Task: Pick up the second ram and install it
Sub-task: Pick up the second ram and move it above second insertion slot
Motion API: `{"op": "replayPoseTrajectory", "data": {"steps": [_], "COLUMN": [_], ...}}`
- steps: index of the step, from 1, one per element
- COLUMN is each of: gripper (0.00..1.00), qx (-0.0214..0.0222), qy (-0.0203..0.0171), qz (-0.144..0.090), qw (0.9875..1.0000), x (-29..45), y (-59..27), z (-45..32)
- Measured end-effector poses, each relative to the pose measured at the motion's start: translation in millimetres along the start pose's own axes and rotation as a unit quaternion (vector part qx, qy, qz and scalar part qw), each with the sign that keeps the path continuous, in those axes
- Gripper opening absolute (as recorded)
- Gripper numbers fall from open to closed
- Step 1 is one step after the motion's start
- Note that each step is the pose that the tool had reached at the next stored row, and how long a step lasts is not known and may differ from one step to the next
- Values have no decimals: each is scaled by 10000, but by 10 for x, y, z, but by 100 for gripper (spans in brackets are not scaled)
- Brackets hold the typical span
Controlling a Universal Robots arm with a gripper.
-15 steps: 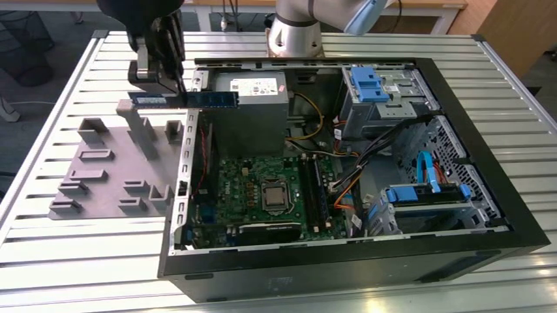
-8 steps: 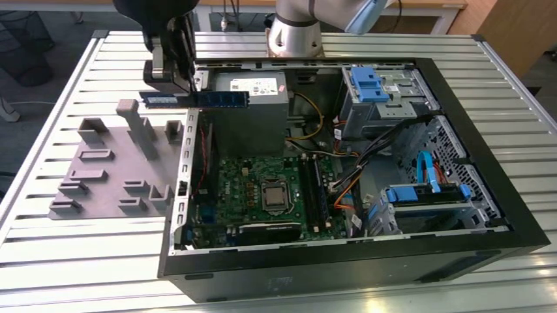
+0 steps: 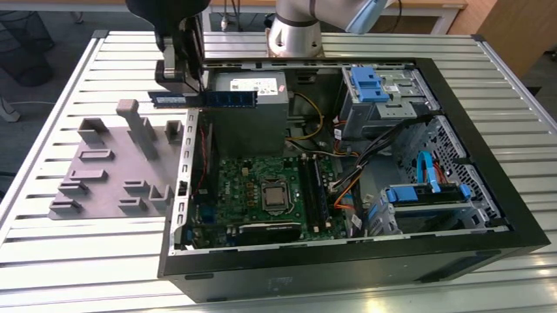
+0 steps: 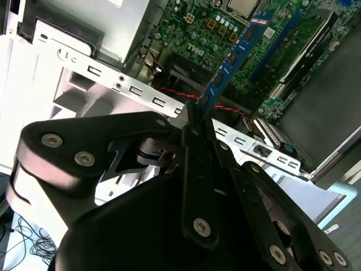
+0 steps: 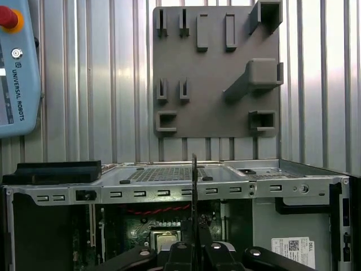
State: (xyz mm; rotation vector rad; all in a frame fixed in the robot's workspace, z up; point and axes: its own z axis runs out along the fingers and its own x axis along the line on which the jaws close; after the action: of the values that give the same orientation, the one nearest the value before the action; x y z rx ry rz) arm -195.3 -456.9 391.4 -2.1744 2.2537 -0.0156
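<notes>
Second ram (image 3: 231,98) is clamped between the fingers of the gripper (image 3: 193,91) and held level in the air over the side wall of the open computer case (image 3: 487,215), between the grey fixture tray (image 3: 96,163) and the power supply (image 3: 248,81), above the green motherboard (image 3: 261,189).

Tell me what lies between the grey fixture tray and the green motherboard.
The case's slotted metal wall stands between the grey tray and the motherboard, in the exterior view. The gripper is shut on the second ram.
</notes>
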Motion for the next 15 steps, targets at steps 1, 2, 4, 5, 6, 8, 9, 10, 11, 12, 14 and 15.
{"op": "replayPoseTrajectory", "data": {"steps": [1, 2, 4, 5, 6, 8, 9, 10, 11, 12, 14, 15], "gripper": [14, 14, 14, 14, 14, 14, 14, 14, 14, 14, 14, 14], "qx": [0, 0, 0, 0, 0, 0, 0, 0, 0, 0, 0, 0], "qy": [0, 0, 0, 0, 0, 0, 0, 0, 0, 0, 0, 0], "qz": [0, 0, 0, 0, 0, 0, 0, 0, 0, 0, 0, 0], "qw": [10000, 10000, 10000, 10000, 10000, 10000, 10000, 10000, 10000, 10000, 10000, 10000], "x": [0, -1, -2, -4, -5, -6, -6, -7, -7, -8, -8, -9], "y": [-11, -24, -50, -122, -135, -161, -173, -187, -201, -214, -239, -252], "z": [0, 0, 1, 1, 2, 2, 3, 3, 3, 3, 4, 4]}}
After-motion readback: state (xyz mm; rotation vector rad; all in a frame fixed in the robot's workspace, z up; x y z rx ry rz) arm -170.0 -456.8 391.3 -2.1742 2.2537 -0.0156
